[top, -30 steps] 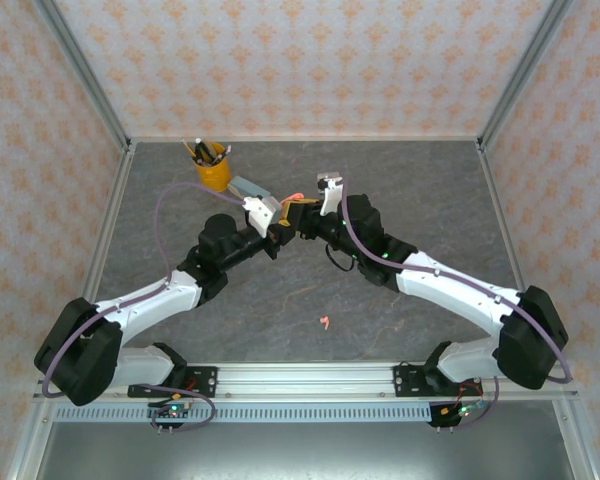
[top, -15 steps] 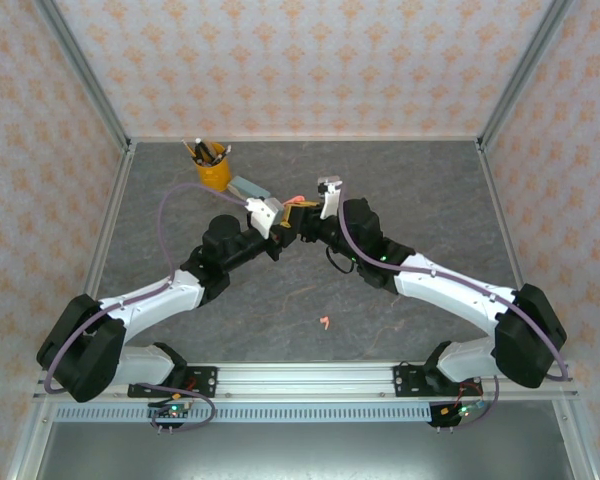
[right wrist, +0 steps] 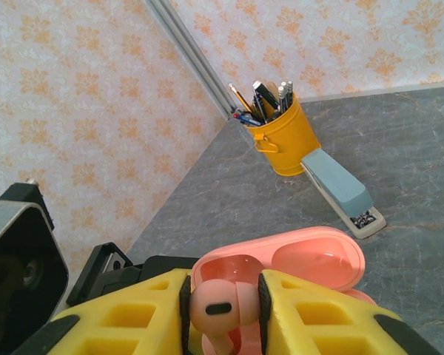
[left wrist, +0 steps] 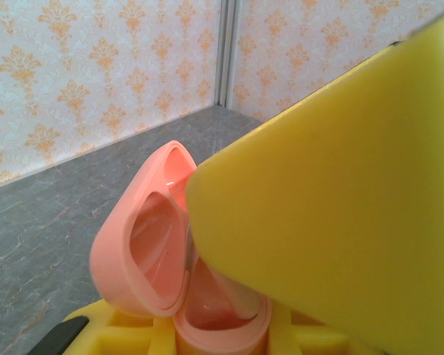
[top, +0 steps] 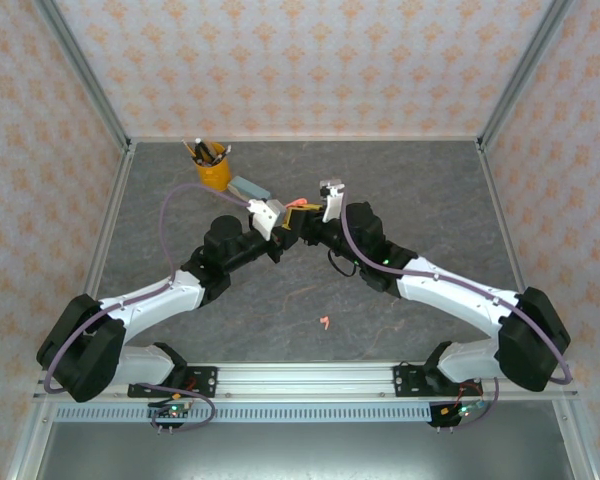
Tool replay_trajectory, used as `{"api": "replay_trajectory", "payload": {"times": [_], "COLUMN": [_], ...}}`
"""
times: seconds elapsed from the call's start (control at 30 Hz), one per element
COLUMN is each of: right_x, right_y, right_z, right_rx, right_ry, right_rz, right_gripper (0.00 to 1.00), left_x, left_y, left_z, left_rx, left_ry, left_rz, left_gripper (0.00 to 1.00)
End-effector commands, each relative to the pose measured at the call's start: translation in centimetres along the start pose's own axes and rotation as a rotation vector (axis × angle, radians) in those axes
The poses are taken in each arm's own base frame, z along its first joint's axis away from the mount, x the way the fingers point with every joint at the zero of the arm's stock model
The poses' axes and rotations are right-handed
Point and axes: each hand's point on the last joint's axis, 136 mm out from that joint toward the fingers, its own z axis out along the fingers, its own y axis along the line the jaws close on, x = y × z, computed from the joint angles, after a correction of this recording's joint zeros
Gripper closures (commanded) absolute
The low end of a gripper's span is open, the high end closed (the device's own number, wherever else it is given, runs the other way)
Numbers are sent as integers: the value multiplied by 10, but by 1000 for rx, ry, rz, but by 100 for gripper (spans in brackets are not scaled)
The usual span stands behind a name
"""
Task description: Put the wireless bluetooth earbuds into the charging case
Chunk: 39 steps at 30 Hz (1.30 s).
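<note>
Right gripper [right wrist: 223, 305] pinches pink earbud [right wrist: 211, 309] at rim of case [right wrist: 314, 259] clamped by left gripper [left wrist: 226, 296].

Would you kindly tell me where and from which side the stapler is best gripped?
Probably the stapler is best taken across its narrow body near the middle, from straight above: it lies flat on the table, long sides free, while the cup crowds one end.

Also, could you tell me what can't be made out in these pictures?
- Inside of the case: left wrist view, mostly hidden by a finger of the right gripper.
- Lower end of the held earbud: right wrist view, cut off by the bottom edge.
- Loose earbud: top view, too small to tell its pose.
</note>
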Motion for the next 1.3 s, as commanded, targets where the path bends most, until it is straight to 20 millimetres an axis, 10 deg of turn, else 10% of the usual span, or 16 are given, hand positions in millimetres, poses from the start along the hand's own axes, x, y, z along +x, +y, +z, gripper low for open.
{"api": "replay_trajectory", "payload": {"times": [0.0,0.37,0.87,1.27], "right_x": [13,12,-35,-16], "right_y": [-14,-17,2,-47], "right_z": [-3,-4,-42,-94], "right_rx": [62,79,112,454], "right_ry": [43,36,-16,98], "right_rz": [37,59,132,222], "right_gripper": [68,66,38,35], "left_x": [-48,-47,-34,-24], "left_y": [-13,-15,-14,-9], "left_z": [-3,-3,-6,-18], "left_rx": [46,50,39,-9], "left_ry": [-150,-148,-137,-114], "left_rz": [32,34,41,94], "left_gripper": [100,100,100,100]}}
